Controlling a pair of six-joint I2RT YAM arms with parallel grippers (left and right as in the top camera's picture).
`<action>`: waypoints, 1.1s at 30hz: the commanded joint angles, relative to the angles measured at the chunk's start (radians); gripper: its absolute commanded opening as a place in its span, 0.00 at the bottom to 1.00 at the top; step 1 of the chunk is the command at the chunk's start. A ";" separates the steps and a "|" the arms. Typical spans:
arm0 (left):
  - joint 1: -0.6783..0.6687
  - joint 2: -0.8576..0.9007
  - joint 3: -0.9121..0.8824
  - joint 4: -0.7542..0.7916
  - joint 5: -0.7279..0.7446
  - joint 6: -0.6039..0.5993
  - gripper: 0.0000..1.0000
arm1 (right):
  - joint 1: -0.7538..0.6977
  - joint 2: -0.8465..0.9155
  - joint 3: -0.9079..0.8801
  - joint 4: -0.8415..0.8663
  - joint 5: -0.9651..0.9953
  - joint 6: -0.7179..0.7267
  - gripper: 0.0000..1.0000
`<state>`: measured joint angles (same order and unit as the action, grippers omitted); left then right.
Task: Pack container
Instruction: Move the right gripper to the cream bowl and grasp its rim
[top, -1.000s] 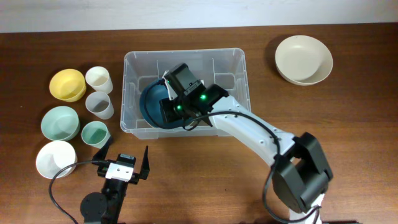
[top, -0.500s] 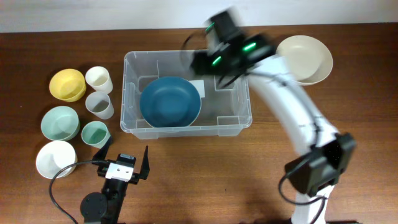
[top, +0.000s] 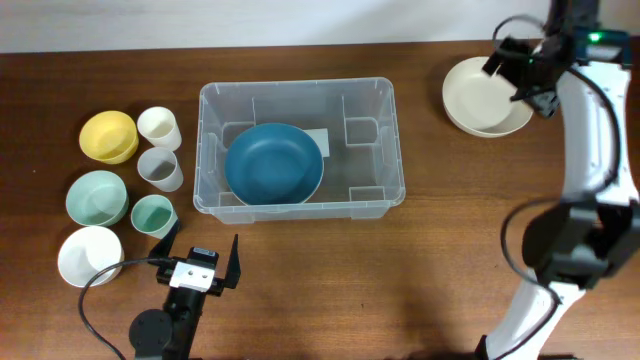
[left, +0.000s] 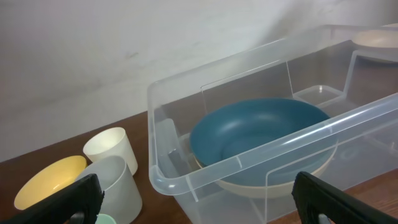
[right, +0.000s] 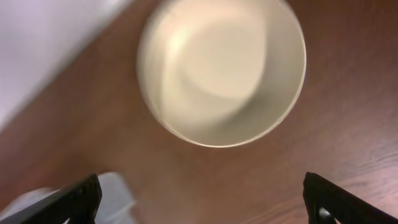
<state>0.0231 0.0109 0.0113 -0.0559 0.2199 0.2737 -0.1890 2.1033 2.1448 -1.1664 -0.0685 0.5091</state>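
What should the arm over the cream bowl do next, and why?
Probably lower the right gripper to grip the rim of the cream bowl. Its jaws stand open right above that bowl, which sits outside the container, while the blue bowl already lies inside.

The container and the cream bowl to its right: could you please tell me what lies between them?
Nothing: the overhead view shows only bare wooden table between the container and the cream bowl.

Overhead looks straight down; left wrist faces the container (left: 280, 146) from low, right wrist hangs above the cream bowl (right: 221, 68).
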 joint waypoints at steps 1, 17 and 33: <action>0.006 -0.005 -0.002 -0.006 -0.003 0.012 0.99 | -0.036 0.084 -0.016 0.008 0.001 0.072 0.99; 0.006 -0.005 -0.002 -0.006 -0.003 0.012 0.99 | -0.083 0.251 -0.021 -0.008 0.001 0.260 1.00; 0.006 -0.005 -0.002 -0.006 -0.003 0.012 1.00 | -0.088 0.307 -0.022 0.001 0.021 0.278 0.91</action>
<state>0.0231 0.0109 0.0113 -0.0559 0.2203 0.2737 -0.2668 2.3951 2.1254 -1.1694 -0.0677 0.7822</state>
